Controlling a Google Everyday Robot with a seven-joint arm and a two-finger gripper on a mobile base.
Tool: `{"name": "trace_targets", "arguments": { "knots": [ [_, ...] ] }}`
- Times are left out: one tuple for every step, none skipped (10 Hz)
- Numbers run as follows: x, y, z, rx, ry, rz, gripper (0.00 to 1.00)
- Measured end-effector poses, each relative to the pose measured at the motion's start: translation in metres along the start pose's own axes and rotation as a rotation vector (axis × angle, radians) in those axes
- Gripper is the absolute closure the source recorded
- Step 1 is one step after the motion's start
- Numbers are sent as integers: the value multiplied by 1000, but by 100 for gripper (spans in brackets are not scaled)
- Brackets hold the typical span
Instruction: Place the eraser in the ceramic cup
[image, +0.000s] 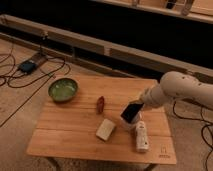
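Green bowl (63, 89) at far-left rear of wooden counter (70, 127), upright. Small reddish-brown item (100, 104) near counter centre, well apart from bowl. Cream block (105, 129) lies flat toward front edge, just left of ceramic cup (131, 123). Cup upright, mostly hidden behind eraser (130, 112). Eraser black, tilted, directly over cup mouth; whether it touches the rim can't be told. Claw (137, 105) at eraser's upper end, closed tight on it, arm (180, 90) entering from right. White bar (141, 136) lies just right of cup, near front edge.
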Motion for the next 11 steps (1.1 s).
{"name": "trace_targets", "arguments": {
  "knots": [
    [2, 3, -2, -6, -16, -18, 100],
    [2, 6, -3, -11, -34, -32, 100],
    [0, 11, -3, -18, -54, -46, 100],
    [-1, 18, -2, -23, -67, -54, 100],
    [-3, 22, -1, -26, -78, -59, 100],
    [-7, 28, 0, -28, -93, -65, 100],
    [-10, 32, 1, -26, -106, -69, 100],
    [-14, 35, 2, -24, -117, -71, 100],
    [-16, 35, 2, -23, -127, -73, 100],
    [-19, 33, 3, -29, -148, -74, 100],
    [-20, 30, 2, -44, -175, -77, 100]
  ]
}}
